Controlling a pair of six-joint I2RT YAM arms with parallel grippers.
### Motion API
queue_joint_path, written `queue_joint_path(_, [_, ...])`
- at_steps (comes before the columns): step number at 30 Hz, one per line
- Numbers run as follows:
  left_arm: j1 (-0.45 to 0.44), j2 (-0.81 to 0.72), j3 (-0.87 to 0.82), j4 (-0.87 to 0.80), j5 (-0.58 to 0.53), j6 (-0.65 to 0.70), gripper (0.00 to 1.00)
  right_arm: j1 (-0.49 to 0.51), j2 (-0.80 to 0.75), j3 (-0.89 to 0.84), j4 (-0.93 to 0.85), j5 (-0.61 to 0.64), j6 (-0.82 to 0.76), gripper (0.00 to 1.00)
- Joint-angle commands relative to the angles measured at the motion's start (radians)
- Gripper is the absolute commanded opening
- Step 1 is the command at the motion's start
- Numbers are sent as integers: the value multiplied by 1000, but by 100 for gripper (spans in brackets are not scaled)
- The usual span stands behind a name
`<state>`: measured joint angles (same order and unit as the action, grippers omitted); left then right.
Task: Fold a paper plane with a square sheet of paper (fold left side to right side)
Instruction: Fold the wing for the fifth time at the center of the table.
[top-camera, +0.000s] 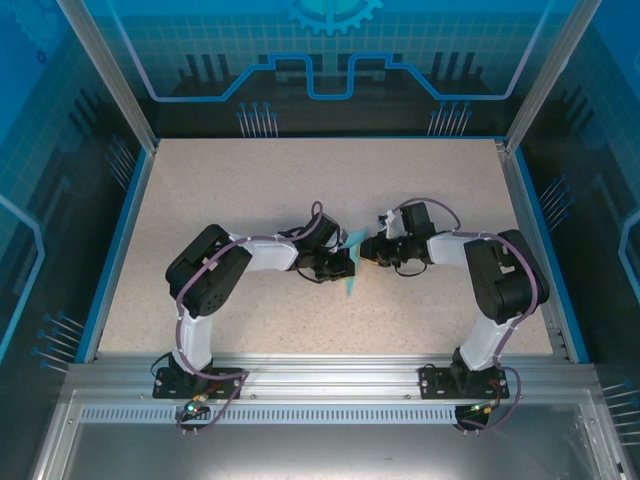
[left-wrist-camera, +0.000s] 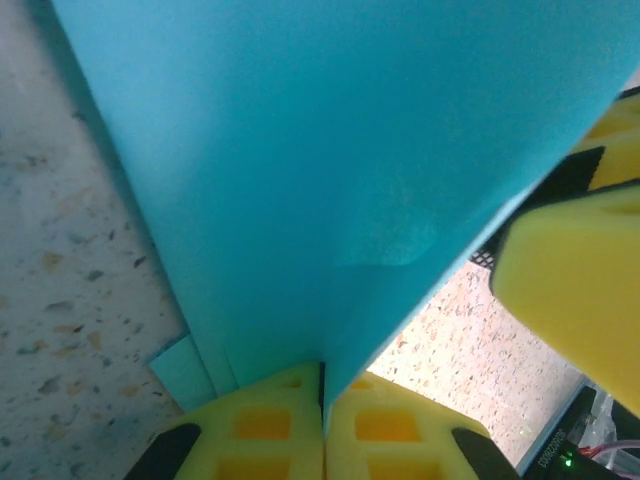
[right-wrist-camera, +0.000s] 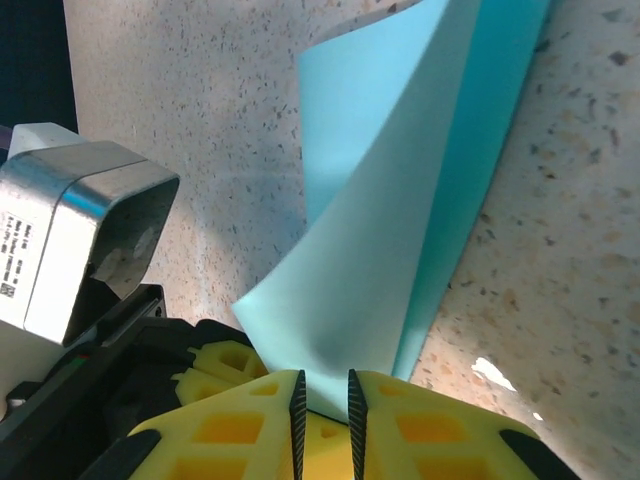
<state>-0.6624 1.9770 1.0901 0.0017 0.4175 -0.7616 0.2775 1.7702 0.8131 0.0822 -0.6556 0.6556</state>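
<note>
The square sheet of paper (top-camera: 349, 287) is turquoise-blue, creased, and lifted off the table at mid-table between both arms. My left gripper (top-camera: 346, 263) is shut on it. In the left wrist view the paper (left-wrist-camera: 330, 150) rises from between the left gripper's (left-wrist-camera: 322, 385) pressed yellow pads. My right gripper (top-camera: 368, 250) faces it from the right. In the right wrist view a curled flap of the paper (right-wrist-camera: 400, 200) reaches into the narrow gap of the right gripper (right-wrist-camera: 323, 392). That gripper's jaws stand slightly apart and are open. Both right fingers show beside the sheet.
The speckled beige tabletop (top-camera: 300, 180) has blue rails along its left (top-camera: 118, 240) and right sides and an aluminium frame at the near edge (top-camera: 320, 375). The left arm's grey wrist housing (right-wrist-camera: 80, 230) sits close to the right fingers.
</note>
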Motion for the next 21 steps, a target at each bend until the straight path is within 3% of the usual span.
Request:
queue_joint_path(1, [12, 21, -20, 12, 21, -19, 5, 18, 25, 31, 25, -22, 13, 21])
queue_joint_path(21, [47, 40, -88, 101, 50, -109, 1, 34, 107, 106, 33, -19, 7, 21])
